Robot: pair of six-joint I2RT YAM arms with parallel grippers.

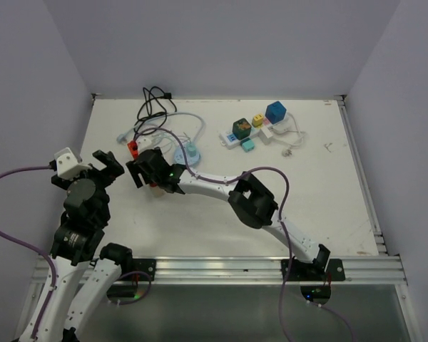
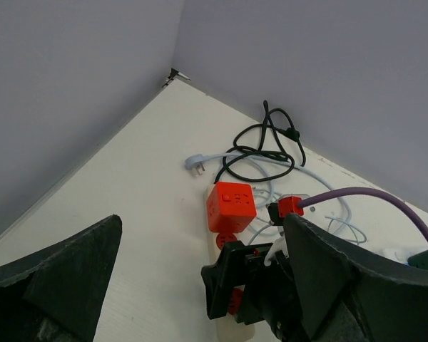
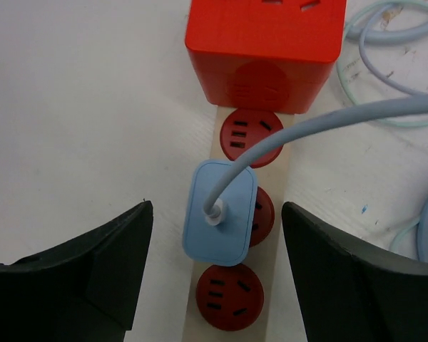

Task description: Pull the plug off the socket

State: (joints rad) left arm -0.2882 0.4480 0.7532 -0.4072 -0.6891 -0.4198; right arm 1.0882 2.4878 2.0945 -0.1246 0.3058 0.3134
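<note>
Pale blue plug [image 3: 220, 214]: seated in the middle of three visible red sockets on a beige power strip [image 3: 267, 260], far-left part of the table [image 1: 307, 206]. Pale blue cable [image 3: 328, 121] out of its top face, off to the right. Just beyond it on the same strip, a red cube adapter [image 3: 264, 43]. Farther off, loose black cables [image 1: 153, 103] and a second strip [image 1: 260, 135] with coloured cubes.

Right gripper [image 1: 148, 173]: directly above the plug, fingers [image 3: 93, 285] spread wide, one on each side, clear gaps both sides, nothing held. Hard to judge height over the strip from the wrist view; probably not down at plug level yet.

Left gripper [image 1: 108, 165]: just left of the strip, fingers [image 2: 64, 278] wide apart, empty, touching nothing.

Step in hand, by judgement: pre-grasp. Lined up over the plug, no contact, plug fully in. Task barely started.

Next move: down until the pads flank the plug body, then close on its two long sides, not on the cable. Then a straight pull up along the prongs, no twisting. Likely snag: light strip coming up with the plug; may call for the left gripper pressing the strip down near the free socket. Also worth watching: cable brushing the right-hand finger on closing.
</note>
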